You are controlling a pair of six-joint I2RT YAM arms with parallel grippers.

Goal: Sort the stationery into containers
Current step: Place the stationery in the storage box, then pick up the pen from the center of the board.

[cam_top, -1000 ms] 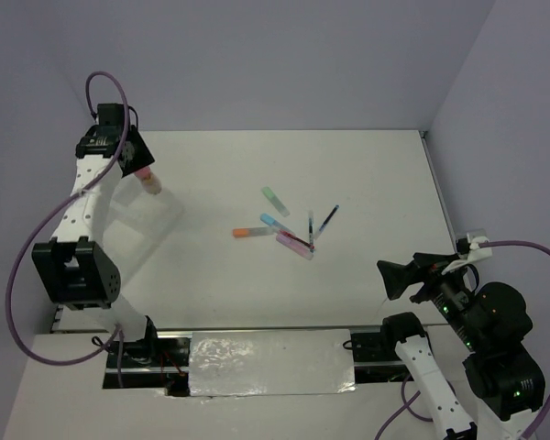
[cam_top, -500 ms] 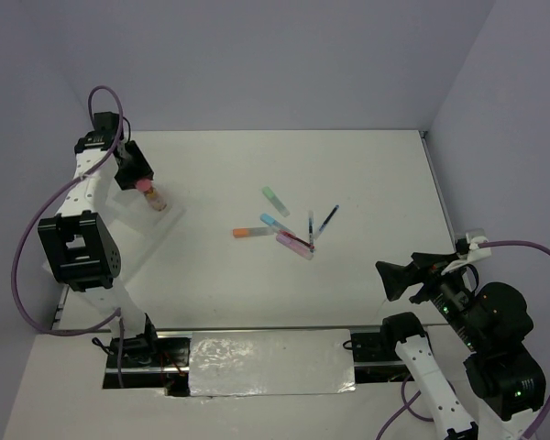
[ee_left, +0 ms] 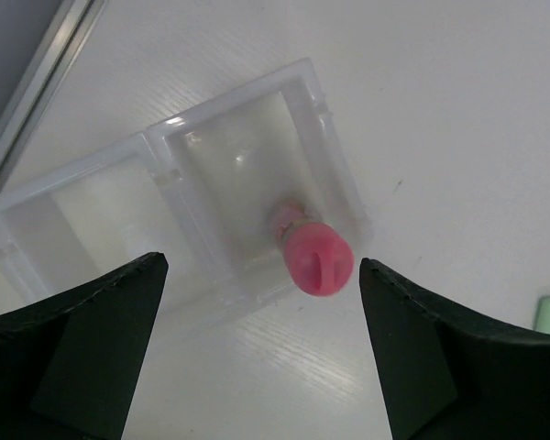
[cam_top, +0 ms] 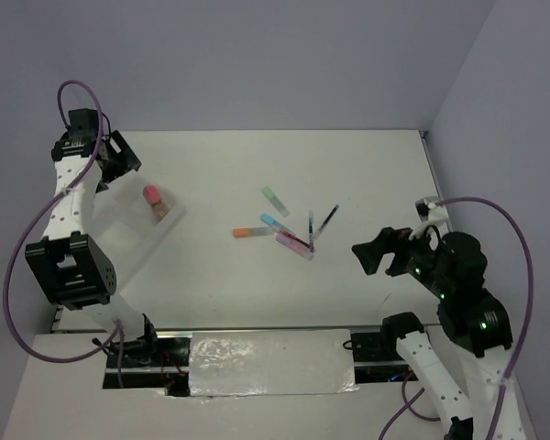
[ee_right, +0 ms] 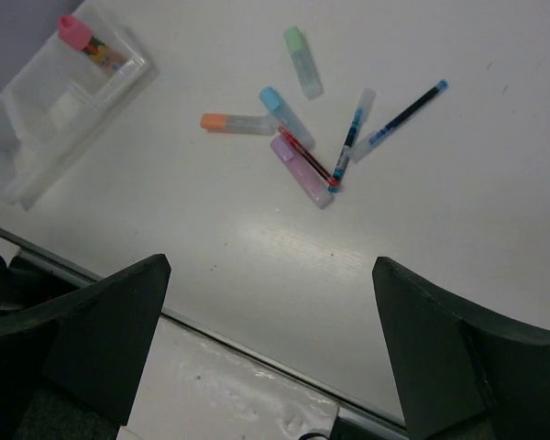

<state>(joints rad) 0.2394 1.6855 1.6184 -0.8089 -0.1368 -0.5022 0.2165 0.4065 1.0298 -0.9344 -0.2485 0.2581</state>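
The clear tray [cam_top: 170, 218] lies at the far left of the table. The pink-capped tan stick [cam_top: 152, 199] rests in its end compartment [ee_left: 257, 174], cap up [ee_left: 319, 261], free of any finger. My left gripper [cam_top: 119, 165] hangs open above the tray's far end, and its jaws [ee_left: 261, 264] stand wide above and to the left of the stick without touching it. Mid-table lie the green [cam_top: 275, 199], blue [cam_top: 273, 222], orange [cam_top: 247, 232] and pink [cam_top: 295, 246] markers, a red pen [ee_right: 307, 158] and two dark blue pens [ee_right: 403, 110]. My right gripper [cam_top: 371, 252] is open and empty, right of them.
The tray's two other compartments [ee_left: 92, 211] hold nothing. The left wall runs close behind the tray [ee_left: 46, 73]. A shiny strip [cam_top: 270, 362] lines the table's near edge between the arm bases, also seen under my right gripper [ee_right: 271, 264].
My left gripper opened and let the pink-capped stick go into the tray, then shifted a little to the left. My right arm swung left toward the markers.
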